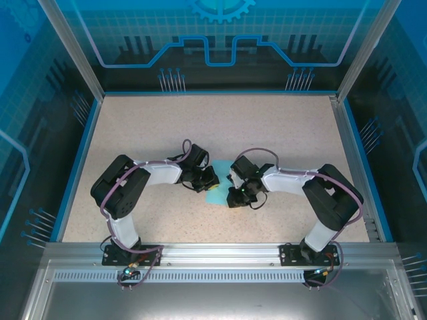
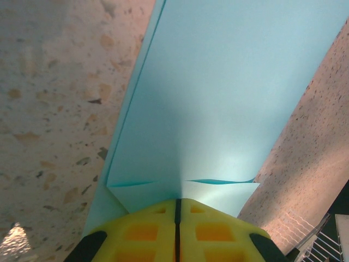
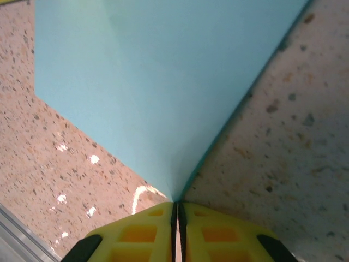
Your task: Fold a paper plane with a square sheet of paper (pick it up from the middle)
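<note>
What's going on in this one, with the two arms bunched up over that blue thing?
Both arms are working a light cyan sheet of paper near the middle of the table. The left hand is shut on one edge of it, where short creases run out on either side of the fingers. The right hand is shut on it from the opposite side, at the end of a fold line. The paper is partly folded and not yet plane-shaped.
</note>
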Tool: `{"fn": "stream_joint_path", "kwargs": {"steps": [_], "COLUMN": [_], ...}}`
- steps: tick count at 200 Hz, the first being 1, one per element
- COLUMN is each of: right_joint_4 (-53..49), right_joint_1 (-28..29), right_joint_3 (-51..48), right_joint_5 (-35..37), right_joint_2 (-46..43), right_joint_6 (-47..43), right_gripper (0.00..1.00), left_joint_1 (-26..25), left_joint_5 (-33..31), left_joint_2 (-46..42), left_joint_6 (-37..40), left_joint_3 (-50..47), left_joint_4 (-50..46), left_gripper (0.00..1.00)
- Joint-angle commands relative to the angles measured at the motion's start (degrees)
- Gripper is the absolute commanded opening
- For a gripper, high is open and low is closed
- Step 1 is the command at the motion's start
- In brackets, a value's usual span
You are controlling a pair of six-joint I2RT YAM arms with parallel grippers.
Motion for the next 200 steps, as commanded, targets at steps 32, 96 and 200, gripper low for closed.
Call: {"fn": "stream_joint_path", "kwargs": {"steps": [32, 96, 200], "right_joint_4": [-1.28, 0.22, -2.88], "right_joint_1": [-2.05, -1.95, -2.13], "right_joint_3": [2.09, 5.4, 3.36], "right_joint_5": [-1.87, -1.82, 2.52], "right_joint_2": [-2.63, 3.96, 6.5], "right_joint_6": [0.75, 1.37, 1.81], "right_gripper": [0.13, 0.13, 0.11], "left_joint_1": [-0.62, -1.04, -3.23], "left_joint_5": [-2.42, -1.66, 3.37], "left_joint_2": [3.2, 2.76, -5.07], "left_joint_6": [-0.27, 0.41, 2.09], "left_joint_3": [-1.63, -0.62, 0.8], "left_joint_4": [-5.59, -5.55, -3.06], "left_gripper": [0.09, 0.09, 0.1]}}
